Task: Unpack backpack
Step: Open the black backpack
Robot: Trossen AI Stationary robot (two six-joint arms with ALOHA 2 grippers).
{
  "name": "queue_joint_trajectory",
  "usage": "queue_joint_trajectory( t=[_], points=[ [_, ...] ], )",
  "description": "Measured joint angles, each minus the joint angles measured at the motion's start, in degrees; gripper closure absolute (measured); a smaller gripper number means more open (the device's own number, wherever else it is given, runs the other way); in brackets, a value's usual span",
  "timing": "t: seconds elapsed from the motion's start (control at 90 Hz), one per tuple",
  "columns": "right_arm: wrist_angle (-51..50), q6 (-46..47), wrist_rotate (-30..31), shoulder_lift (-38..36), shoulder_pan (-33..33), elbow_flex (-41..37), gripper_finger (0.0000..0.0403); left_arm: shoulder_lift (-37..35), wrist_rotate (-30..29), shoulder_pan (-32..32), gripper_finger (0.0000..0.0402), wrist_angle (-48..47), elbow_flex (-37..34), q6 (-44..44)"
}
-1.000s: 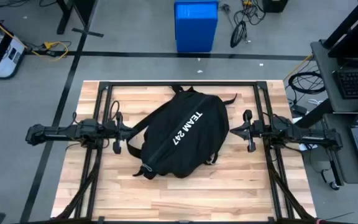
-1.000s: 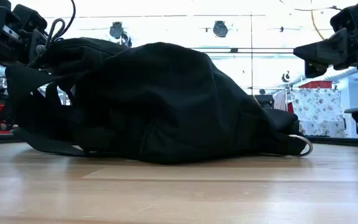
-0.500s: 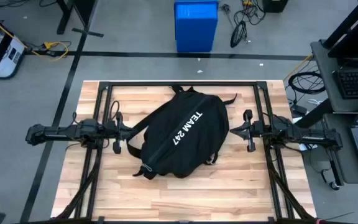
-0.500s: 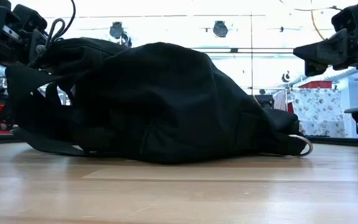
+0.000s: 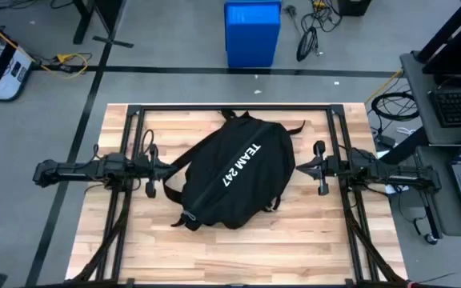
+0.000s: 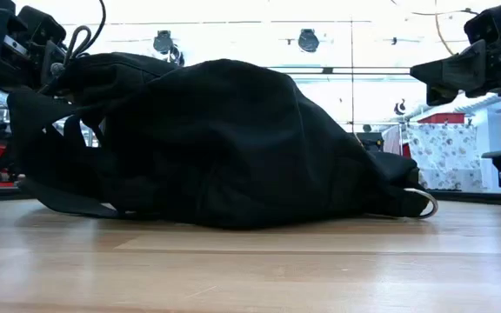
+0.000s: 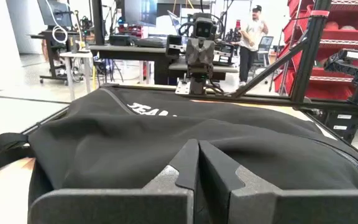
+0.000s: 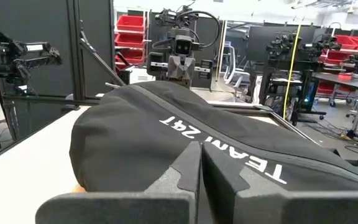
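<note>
left gripper (image 5: 150, 166): just left of the backpack, off its fabric, fingers (image 7: 178, 174) pressed together, holding nothing
backpack (image 5: 234, 172): flat on the table (image 5: 310, 232), mid-table, "TEAM 247" lettering up, straps trailing toward left gripper
right gripper (image 5: 319, 168): just right of the backpack, clear of it, fingers (image 8: 185, 168) pressed together, holding nothing

Backpack (image 5: 232, 174) on table (image 5: 310, 240), between the two grippers.
</note>
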Motion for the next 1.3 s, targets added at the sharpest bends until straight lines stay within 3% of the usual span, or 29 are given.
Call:
queue_joint_trajectory(
  t=[0.922,1.089,1.3],
  points=[
    [-0.14,-0.01,-0.01,0.00,0.00,-0.01,0.0403,0.02,-0.39,0.00,0.0402,0.37,0.00,-0.01],
    [-0.26,-0.08,-0.02,0.00,0.00,0.00,0.0403,0.04,-0.98,0.00,0.0402,3.95,0.01,0.00],
    [-0.28,-0.02,-0.02,0.01,0.00,0.00,0.0403,0.02,-0.16,0.00,0.0402,17.65,-0.01,4.13]
  ],
)
